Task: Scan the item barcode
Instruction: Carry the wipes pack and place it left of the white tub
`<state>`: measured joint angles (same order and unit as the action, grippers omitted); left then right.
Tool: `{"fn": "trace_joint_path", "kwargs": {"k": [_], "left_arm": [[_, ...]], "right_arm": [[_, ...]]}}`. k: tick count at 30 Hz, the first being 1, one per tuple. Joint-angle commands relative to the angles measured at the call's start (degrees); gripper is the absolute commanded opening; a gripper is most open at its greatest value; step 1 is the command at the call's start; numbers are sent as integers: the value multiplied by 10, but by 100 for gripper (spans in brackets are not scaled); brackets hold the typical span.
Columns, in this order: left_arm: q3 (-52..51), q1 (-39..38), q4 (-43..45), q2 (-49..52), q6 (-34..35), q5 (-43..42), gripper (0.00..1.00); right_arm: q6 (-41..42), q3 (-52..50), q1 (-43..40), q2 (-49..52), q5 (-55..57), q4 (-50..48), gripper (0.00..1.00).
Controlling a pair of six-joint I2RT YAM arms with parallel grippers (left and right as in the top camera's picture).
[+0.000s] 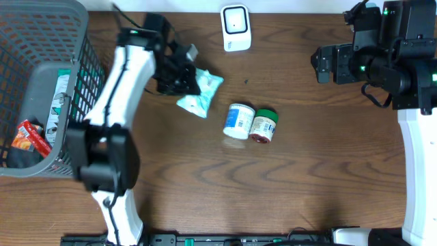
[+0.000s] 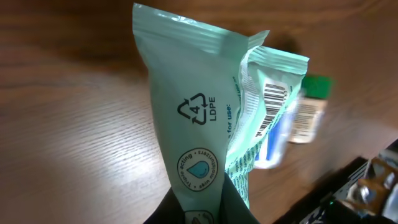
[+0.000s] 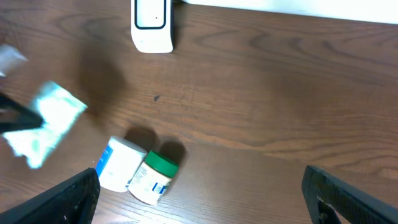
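My left gripper (image 1: 179, 78) is shut on one end of a mint-green wipes packet (image 1: 201, 92), which hangs just above the table left of centre. In the left wrist view the packet (image 2: 193, 124) fills the frame above the gripper (image 2: 199, 205), and its barcode (image 2: 277, 99) shows on a folded flap at the right. A white scanner (image 1: 235, 27) stands at the back centre, apart from the packet. My right gripper (image 1: 321, 63) hovers open at the right with nothing between its fingers (image 3: 68, 199). From the right wrist view the packet (image 3: 46, 121) and scanner (image 3: 152, 25) both show.
A white jar with a blue label (image 1: 238, 121) and a green-lidded jar (image 1: 263, 126) lie side by side mid-table. A grey mesh basket (image 1: 41, 41) holding packaged items stands at the far left.
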<state>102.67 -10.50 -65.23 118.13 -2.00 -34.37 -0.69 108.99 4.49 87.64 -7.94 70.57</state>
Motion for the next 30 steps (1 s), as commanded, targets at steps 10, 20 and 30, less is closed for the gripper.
{"fn": "trace_joint_path", "kwargs": {"k": [10,20,30], "left_arm": [[-3,-16,30,118,22,-6,8],[-3,-25,42,119,73,20,8],[-3,-58,17,119,72,56,27]], "right_arm": [[-7,8,4,0,0,0,99],[-7,8,4,0,-1,0,99],[-7,8,4,0,-1,0,99]]}}
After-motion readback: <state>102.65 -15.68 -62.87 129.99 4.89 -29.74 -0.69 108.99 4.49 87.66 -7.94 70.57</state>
